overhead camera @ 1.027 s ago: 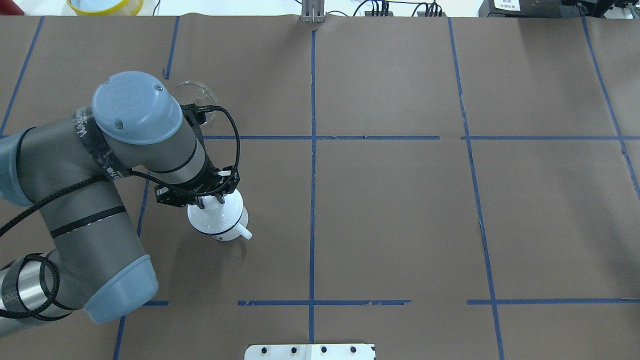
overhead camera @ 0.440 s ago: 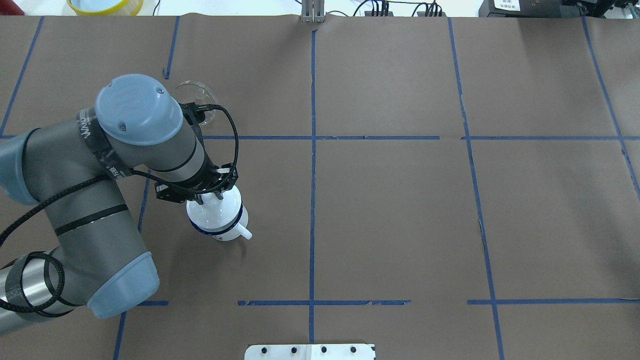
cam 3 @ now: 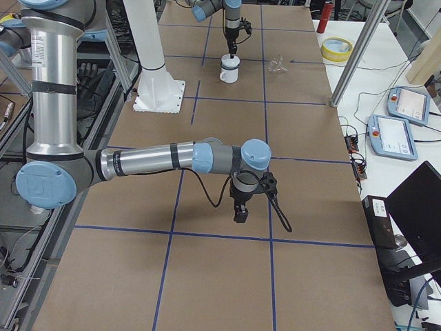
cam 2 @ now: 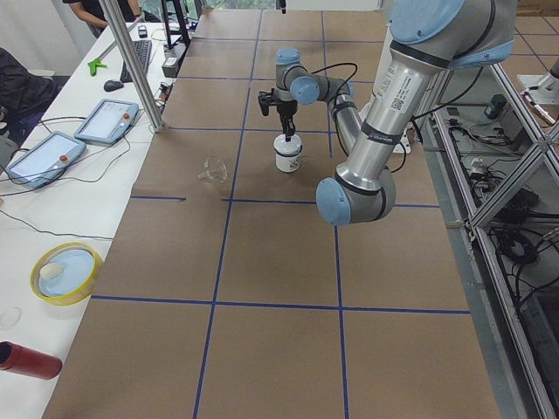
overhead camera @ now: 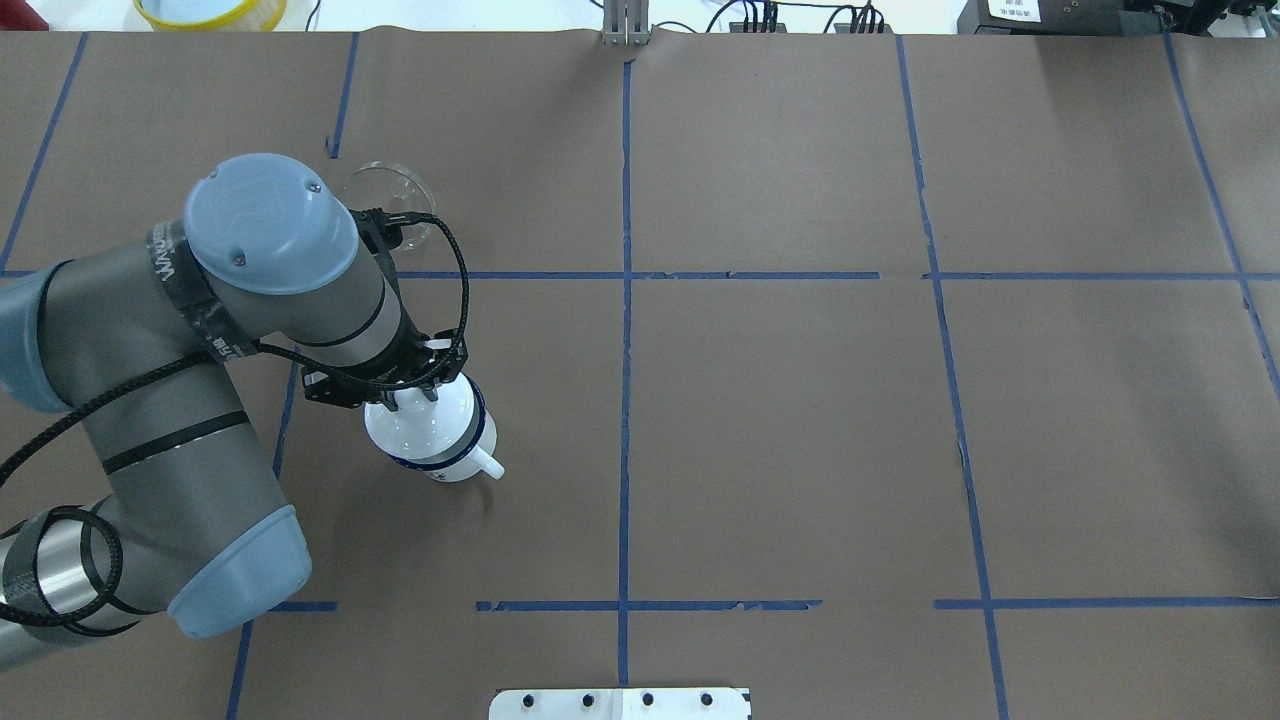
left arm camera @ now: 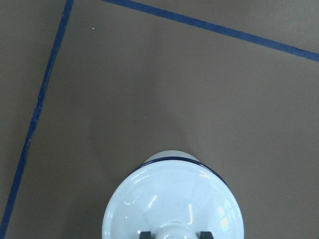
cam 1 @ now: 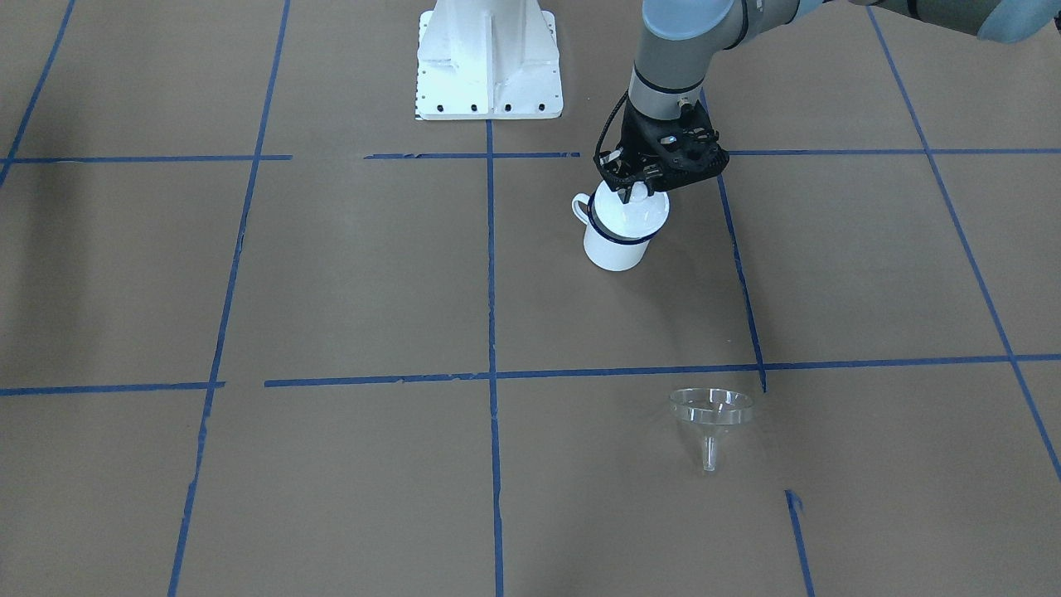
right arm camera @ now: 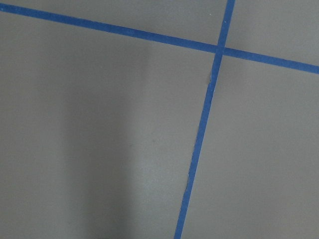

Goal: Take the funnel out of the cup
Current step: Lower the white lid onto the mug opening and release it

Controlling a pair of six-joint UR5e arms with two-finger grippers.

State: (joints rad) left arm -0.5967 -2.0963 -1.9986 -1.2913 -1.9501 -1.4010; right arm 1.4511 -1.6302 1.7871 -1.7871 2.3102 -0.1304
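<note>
The cup (overhead camera: 455, 458), a white enamel mug with a dark blue rim, stands on the table at left of centre; it also shows in the front view (cam 1: 613, 247). My left gripper (overhead camera: 415, 397) is shut on the knob of a white domed lid (overhead camera: 422, 425) and holds it right over the cup's mouth (left arm camera: 172, 199). I cannot tell whether the lid touches the rim. The clear funnel (cam 1: 711, 411) lies apart from the cup, partly behind my left arm overhead (overhead camera: 385, 183). My right gripper (cam 3: 241, 214) hovers over bare table far from both; I cannot tell whether it is open.
A yellow bowl (overhead camera: 210, 10) sits past the table's far left edge. The robot's white base (cam 1: 489, 58) stands at the near middle edge. Blue tape lines cross the brown table cover (overhead camera: 800, 430).
My left gripper has moved a little to the left and away from me with the white lid, so the lid now sits offset over the cup. The funnel has not moved.
</note>
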